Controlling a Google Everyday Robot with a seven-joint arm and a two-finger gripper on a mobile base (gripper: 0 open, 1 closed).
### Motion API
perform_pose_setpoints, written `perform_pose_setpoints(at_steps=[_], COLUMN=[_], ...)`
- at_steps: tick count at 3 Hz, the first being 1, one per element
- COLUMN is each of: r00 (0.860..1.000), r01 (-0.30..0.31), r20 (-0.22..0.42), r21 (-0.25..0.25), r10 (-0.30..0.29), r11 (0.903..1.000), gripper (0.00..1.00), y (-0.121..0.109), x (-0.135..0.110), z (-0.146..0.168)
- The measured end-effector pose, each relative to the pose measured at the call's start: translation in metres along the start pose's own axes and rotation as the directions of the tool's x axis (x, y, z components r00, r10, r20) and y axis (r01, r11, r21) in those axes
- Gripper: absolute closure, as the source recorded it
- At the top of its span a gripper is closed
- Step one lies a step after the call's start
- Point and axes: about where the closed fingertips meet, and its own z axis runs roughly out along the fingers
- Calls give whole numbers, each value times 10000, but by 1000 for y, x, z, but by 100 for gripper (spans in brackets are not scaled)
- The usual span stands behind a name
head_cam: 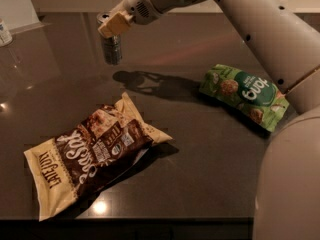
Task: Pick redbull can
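The slim, silvery-grey redbull can (111, 49) is upright at the far left of the glossy dark table (210, 154), with the gripper (113, 24) and its tan jaws clamped on the can's upper part (its shadow falls apart, to the right). A crinkled brown-and-cream snack bag (90, 159) lies nearer. A green pouch (245, 96) lies right, beside the arm.

Tool (113, 28) round redbull can (112, 50) (behind chip bag (90, 159))
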Motion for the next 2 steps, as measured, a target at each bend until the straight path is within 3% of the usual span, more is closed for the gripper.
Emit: perform_pose_setpoints(at_steps=[2], r00=[9936], r01=[1132], r20=[106], r21=[-482], r10=[-1128], r11=[9924], gripper=[100], y=[14], x=[-29], z=[-78])
